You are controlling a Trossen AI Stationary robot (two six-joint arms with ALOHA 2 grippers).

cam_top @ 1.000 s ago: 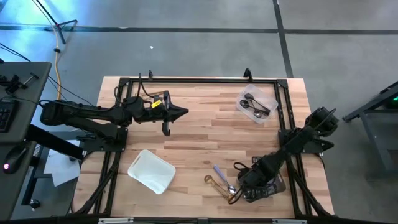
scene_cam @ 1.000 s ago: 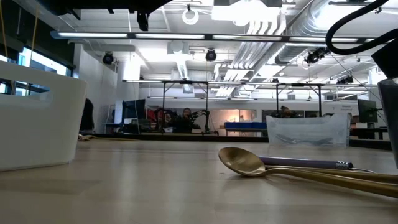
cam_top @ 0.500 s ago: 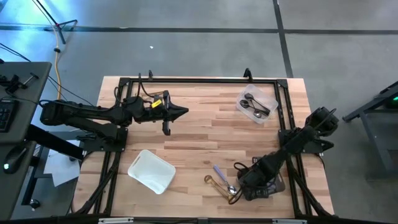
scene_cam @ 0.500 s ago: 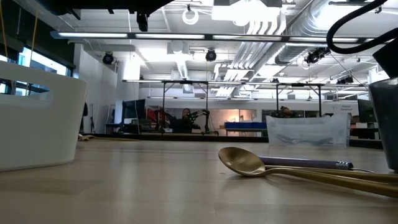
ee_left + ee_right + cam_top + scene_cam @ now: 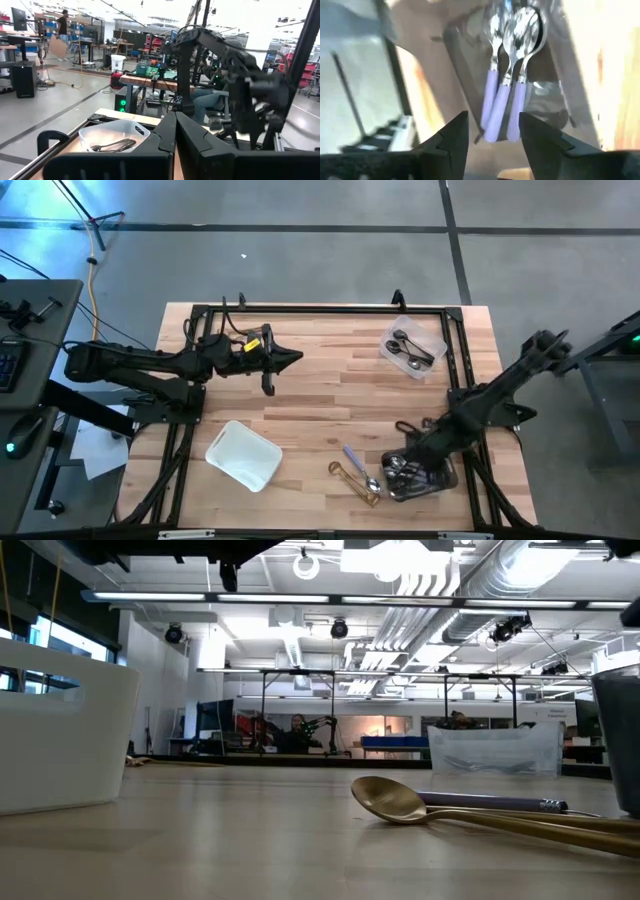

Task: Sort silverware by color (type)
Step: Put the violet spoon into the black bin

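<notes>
The right gripper (image 5: 408,463) hangs at about five o'clock on the table, fingers (image 5: 451,135) spread apart. The left gripper (image 5: 292,361) waits near ten o'clock, fingers pressed together.

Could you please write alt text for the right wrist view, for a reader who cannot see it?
Three shiny spoons with lilac handles lie side by side in a dark tray, seen past the right gripper, whose two dark fingers stand open and empty above them. Pale wood of the table shows beside the tray.
</notes>
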